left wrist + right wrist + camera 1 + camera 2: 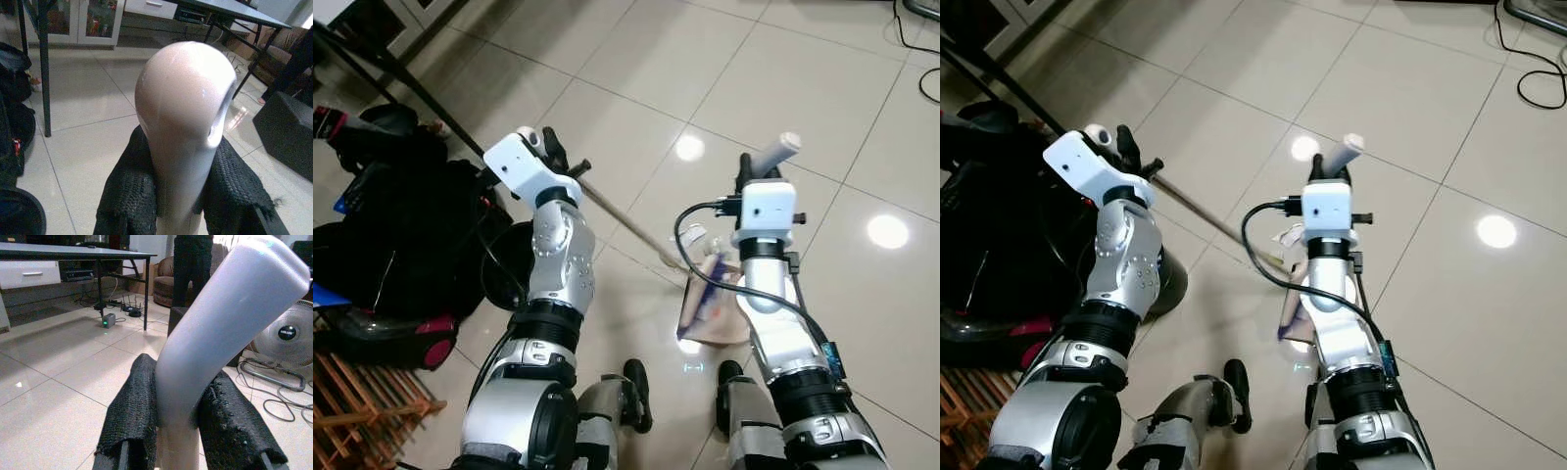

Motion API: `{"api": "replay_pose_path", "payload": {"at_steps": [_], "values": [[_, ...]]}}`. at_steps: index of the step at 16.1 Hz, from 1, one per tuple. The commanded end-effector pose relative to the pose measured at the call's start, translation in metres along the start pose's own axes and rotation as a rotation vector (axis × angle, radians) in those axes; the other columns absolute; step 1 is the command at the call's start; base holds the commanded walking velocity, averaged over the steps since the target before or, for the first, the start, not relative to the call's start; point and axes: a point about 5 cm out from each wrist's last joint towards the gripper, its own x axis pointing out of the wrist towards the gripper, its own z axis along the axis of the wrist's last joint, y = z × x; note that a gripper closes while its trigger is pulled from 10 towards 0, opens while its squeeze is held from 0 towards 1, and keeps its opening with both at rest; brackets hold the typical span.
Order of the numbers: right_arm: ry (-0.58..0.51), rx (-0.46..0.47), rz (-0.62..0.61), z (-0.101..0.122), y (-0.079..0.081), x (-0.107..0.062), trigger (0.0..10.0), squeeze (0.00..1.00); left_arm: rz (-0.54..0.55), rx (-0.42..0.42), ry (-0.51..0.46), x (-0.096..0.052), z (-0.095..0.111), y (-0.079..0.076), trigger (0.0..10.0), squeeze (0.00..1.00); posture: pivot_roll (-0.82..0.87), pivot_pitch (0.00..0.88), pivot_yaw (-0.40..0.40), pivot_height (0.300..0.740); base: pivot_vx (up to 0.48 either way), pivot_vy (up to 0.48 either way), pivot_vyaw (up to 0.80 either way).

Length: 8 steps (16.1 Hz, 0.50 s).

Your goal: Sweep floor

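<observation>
The left gripper point(181, 196) is clamped on the rounded, glossy white end of the broom point(183, 122). Its two fingers point(129, 196) are covered in coarse black knit fabric and press against both sides of the handle. In the left eye view the broom's thin pale shaft point(622, 220) runs diagonally from the left gripper point(551, 152) down across the floor point(705, 69) toward the right arm.

The right gripper point(178, 426) pinches the grey, smooth, curved tube handle of the dustpan point(220, 323). Its fingers point(132, 411) have the same rough black knit cover and touch the tube on both sides. In the left eye view the dustpan's flat pan point(710, 308) lies on the floor just beside the right arm; it looks pale with a blue-violet edge, and the arm hides part of it.

The floor is large glossy cream tiles with thin dark joints and round light reflections. A black bag point(401, 225) with red trim sits to the robot's left, next to the left arm.

The wrist views add room detail. The left wrist view shows a dark bench point(230, 10) on thin black legs and a glass-front cabinet point(93, 19). The right wrist view shows a floor fan point(286, 335) with cables on the tiles, and a person's dark trouser legs point(193, 269) standing beyond a bench point(73, 254) that has a white drawer.
</observation>
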Motion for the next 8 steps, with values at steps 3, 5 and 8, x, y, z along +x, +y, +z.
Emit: {"api": "replay_pose_path", "payload": {"at_steps": [3, 5, 8], "values": [[0.080, -0.014, 0.007, -0.017, -0.007, -0.004, 10.0, 0.00, -0.166, -0.192, 0.031, -0.015, 0.001, -0.072, 10.0, 0.00, 0.07, 0.244, 0.164, 0.740, 0.000, 0.000, 0.00], [0.087, -0.024, -0.008, -0.021, -0.019, 0.000, 10.0, 0.00, -0.318, -0.037, -0.039, -0.008, 0.017, -0.069, 10.0, 0.00, 0.06, 0.189, 0.145, 0.740, 0.000, 0.000, 0.00], [0.094, -0.022, -0.024, -0.024, -0.031, -0.001, 10.0, 0.00, -0.404, 0.055, -0.092, -0.001, 0.035, -0.056, 10.0, 0.00, 0.04, 0.143, 0.131, 0.740, 0.000, 0.000, 0.00]]}}
